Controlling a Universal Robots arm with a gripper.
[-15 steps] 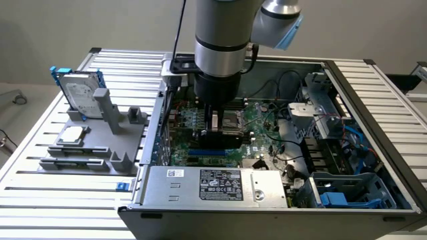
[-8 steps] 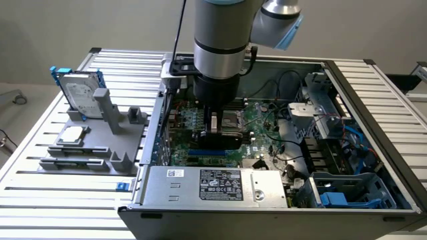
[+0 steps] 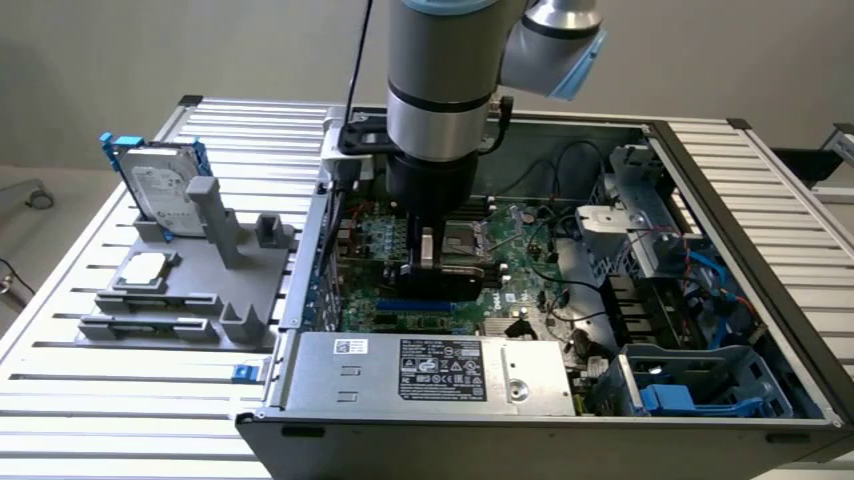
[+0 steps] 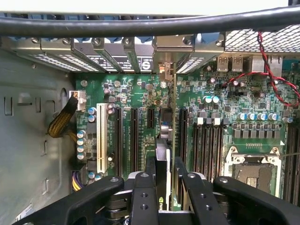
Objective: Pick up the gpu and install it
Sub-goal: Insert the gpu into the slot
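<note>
At the exterior view's left, the hard drive [image 3: 163, 190] and small chip [image 3: 144, 268] sat in their grey rack [image 3: 160, 300], apart from my work. Inside the open case [image 3: 534, 450] my gripper [image 4: 165, 164] was drawn narrow, pinching the gpu [image 4: 164, 136] by its upper edge. I held the card upright over the motherboard [image 4: 211, 89] so its lower edge faced the slots [image 4: 134, 140]; whether it was seated I couldn't tell.
</note>
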